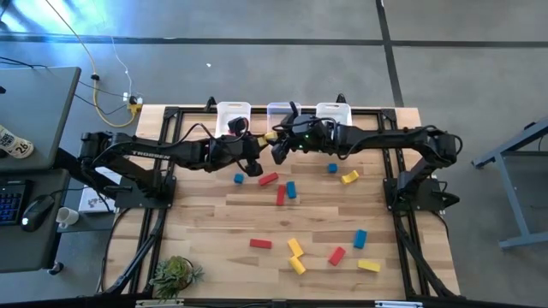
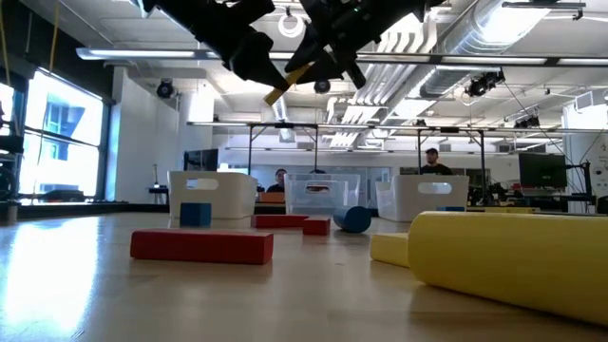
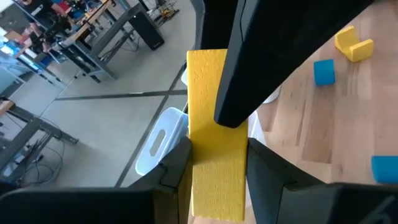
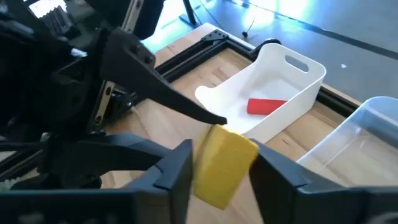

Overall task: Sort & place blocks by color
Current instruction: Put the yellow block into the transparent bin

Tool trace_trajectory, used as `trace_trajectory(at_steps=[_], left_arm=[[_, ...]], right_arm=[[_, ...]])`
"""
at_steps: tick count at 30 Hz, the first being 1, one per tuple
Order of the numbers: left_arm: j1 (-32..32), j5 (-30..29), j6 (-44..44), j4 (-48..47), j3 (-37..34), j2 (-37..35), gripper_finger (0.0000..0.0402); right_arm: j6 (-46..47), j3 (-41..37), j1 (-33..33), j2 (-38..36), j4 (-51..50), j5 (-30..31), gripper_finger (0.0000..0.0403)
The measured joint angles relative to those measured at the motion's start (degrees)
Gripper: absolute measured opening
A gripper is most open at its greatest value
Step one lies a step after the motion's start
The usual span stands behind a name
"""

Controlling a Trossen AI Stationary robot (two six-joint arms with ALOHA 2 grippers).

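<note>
Yellow is the block (image 3: 216, 162) being passed in mid-air above the desk (image 1: 214, 222), just in front of the middle bin (image 1: 281, 112). The left hand (image 1: 254, 159) is grasping one end of this yellow bar, its fingers (image 3: 174, 171) pressing on both long faces. The right hand (image 1: 278, 150) is meeting it from the opposite side, its fingers (image 4: 177, 171) flanking the other end of the same bar with the pads right against it, though whether they are already clenching it cannot be told.

Behind the bar, the left bin (image 4: 283, 93) is holding one red block (image 4: 266, 106), and the right bin (image 1: 333, 111) is standing on the far side of the middle bin.

In front of the bins, the remaining blocks are lying scattered on the wood: a blue block (image 1: 239, 178), a red bar (image 1: 268, 179), another red bar (image 1: 280, 196) and a blue bar (image 1: 291, 190) nearest the bins, with a blue piece (image 1: 331, 168) and a yellow piece (image 1: 349, 177) off towards the right bin. Farther from the bins, red, yellow and blue pieces are lying spread out, among them a red bar (image 1: 260, 243) and a yellow bar (image 1: 369, 265).
</note>
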Motion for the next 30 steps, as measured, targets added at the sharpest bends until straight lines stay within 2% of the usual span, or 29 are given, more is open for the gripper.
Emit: trace_trajectory(at_steps=[5, 7, 13, 22, 30], left_arm=[[0.0, -0.5, -0.1, 0.0, 0.0, 0.0, 0.0092], [-0.1, 0.3, -0.1, 0.5, 0.0, -0.1, 0.0094], [0.0, 0.6, -0.2, 0.4, 0.0, -0.1, 0.0099], [0.0, -0.1, -1.2, 0.1, 0.0, -0.1, 0.0101], [0.0, -0.8, -8.1, -6.0, 0.0, -0.1, 0.0101]], right_arm=[[-2.7, 0.0, 0.0, 0.3, -0.2, 0.4, 0.0043], [-4.3, -0.1, -0.1, 0.6, -1.1, 0.5, 0.003], [-4.5, -0.1, -0.1, 0.5, -2.0, 1.9, 0.003], [-7.4, -0.1, -0.9, 0.5, -7.1, 8.0, 0.003], [-16.1, -1.8, -4.4, 0.4, -7.8, 8.8, 0.0031]])
